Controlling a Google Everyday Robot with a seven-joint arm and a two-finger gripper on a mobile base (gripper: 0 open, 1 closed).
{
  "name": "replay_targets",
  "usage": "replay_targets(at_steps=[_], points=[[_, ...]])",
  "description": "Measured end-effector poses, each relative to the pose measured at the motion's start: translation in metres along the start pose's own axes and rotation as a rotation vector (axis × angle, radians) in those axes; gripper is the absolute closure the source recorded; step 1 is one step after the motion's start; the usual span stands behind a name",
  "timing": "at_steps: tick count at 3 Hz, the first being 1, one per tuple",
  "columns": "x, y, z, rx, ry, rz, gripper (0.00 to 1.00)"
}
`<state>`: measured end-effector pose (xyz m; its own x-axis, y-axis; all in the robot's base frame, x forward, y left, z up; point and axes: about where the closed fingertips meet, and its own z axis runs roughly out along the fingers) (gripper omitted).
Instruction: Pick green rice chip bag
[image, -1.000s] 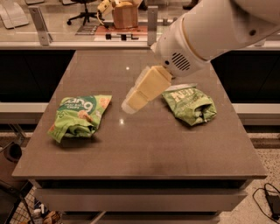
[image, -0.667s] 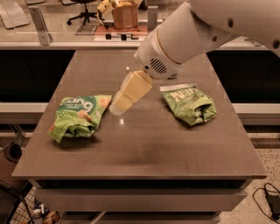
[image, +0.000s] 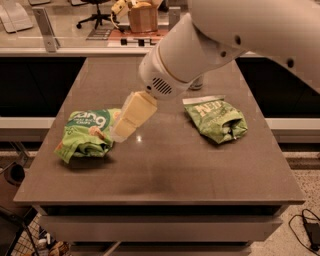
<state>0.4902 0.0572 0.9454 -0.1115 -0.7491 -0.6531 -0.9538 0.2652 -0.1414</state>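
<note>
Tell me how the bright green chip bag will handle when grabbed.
The chip bag looks crumpled and puffy, so likely floppy, light, crushable. Lying flat on the table, it should slide, not roll. The gripper hangs at its edge.

A: What is logged on the brown flat-topped table (image: 165, 175)?
B: A crumpled, bright green rice chip bag (image: 82, 134) with white rounded lettering is noted at the left. A duller olive-green snack bag (image: 216, 120) with a silver top strip is noted at the right, well apart.
A: And the gripper?
B: The cream-coloured gripper (image: 119, 134) is held tilted down-left from the white robot arm (image: 220, 40), its tip at the bright bag's right edge. Contact cannot be judged.
</note>
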Motion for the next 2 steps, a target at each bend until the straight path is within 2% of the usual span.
replay_targets(at_steps=[1, 2], points=[[-0.006, 0.020, 0.038, -0.030, 0.009, -0.030, 0.00], [-0.010, 0.026, 0.072, -0.032, 0.019, -0.062, 0.00]])
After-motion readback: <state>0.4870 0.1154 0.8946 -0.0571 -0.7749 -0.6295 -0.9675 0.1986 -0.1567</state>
